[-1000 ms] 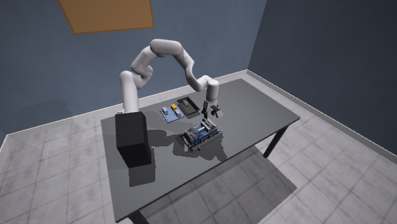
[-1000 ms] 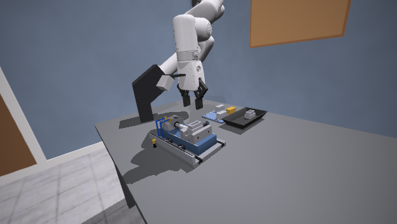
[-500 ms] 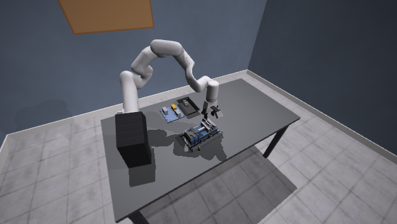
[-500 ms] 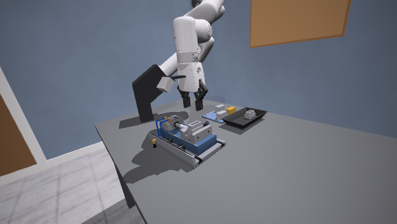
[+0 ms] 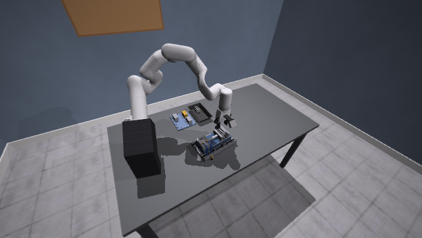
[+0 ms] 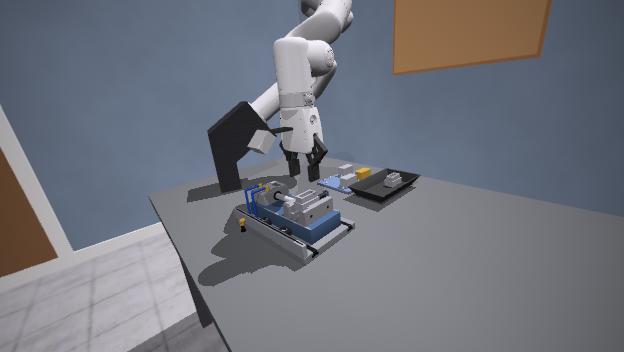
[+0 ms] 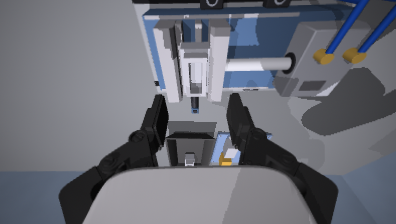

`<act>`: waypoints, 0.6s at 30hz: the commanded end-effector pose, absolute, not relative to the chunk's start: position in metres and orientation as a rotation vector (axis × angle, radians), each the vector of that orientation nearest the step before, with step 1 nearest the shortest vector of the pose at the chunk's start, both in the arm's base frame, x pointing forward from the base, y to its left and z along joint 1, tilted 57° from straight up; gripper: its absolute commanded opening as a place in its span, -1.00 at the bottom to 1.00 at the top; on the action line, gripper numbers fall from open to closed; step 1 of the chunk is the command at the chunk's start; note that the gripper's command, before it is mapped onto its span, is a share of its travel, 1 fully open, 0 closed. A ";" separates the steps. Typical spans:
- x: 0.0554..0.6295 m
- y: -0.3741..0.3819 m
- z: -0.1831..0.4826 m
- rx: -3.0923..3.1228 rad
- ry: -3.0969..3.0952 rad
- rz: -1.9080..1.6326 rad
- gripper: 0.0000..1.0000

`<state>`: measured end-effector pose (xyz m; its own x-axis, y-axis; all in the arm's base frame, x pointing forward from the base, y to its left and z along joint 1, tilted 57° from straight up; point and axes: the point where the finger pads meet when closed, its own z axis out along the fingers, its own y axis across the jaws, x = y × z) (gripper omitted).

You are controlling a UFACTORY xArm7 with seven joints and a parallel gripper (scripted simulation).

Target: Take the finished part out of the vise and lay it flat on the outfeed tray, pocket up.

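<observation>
The blue vise (image 6: 295, 212) stands on a grey base near the table's front left; it also shows in the top view (image 5: 214, 142). The light grey finished part (image 7: 195, 72) sits clamped between its two grey jaws, also seen from the side (image 6: 303, 196). My gripper (image 6: 302, 174) is open and empty. It hangs a little above the vise, toward the jaws' far end, fingers pointing down (image 7: 197, 112). The black outfeed tray lies behind the vise and holds a small grey block (image 6: 392, 179). In the wrist view the tray (image 7: 189, 147) shows between my fingers.
A blue fixture plate (image 6: 342, 179) with grey and yellow blocks lies beside the tray. A tall black box (image 5: 141, 147) stands at the table's left. Blue hoses (image 6: 252, 197) rise at the vise's cylinder end. A small yellow-topped post (image 6: 242, 222) stands by the base.
</observation>
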<state>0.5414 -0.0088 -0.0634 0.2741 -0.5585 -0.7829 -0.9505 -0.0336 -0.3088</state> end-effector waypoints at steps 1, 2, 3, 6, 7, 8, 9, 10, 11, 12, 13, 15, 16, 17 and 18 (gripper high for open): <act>0.544 -0.003 -0.069 -1.704 1.396 0.581 0.37; 0.544 -0.002 -0.070 -1.704 1.396 0.581 0.37; 0.545 0.000 -0.071 -1.704 1.396 0.581 0.37; 0.545 0.001 -0.072 -1.704 1.396 0.581 0.37; 0.545 0.003 -0.073 -1.704 1.396 0.581 0.37; 0.546 0.004 -0.074 -1.704 1.396 0.581 0.37; 0.546 0.006 -0.075 -1.704 1.396 0.581 0.37; 0.546 0.007 -0.076 -1.704 1.396 0.581 0.37; 0.546 0.009 -0.077 -1.704 1.396 0.581 0.37; 0.547 0.010 -0.078 -1.704 1.396 0.581 0.37; 0.547 0.011 -0.078 -1.704 1.396 0.581 0.37; 0.547 0.013 -0.080 -1.704 1.396 0.581 0.37; 0.548 0.014 -0.080 -1.704 1.396 0.581 0.37; 0.548 0.015 -0.081 -1.704 1.396 0.581 0.37; 0.548 0.016 -0.082 -1.704 1.396 0.581 0.37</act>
<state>0.5457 0.0147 -0.0789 0.2740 -0.5584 -0.7830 -0.9506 -0.0337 -0.3087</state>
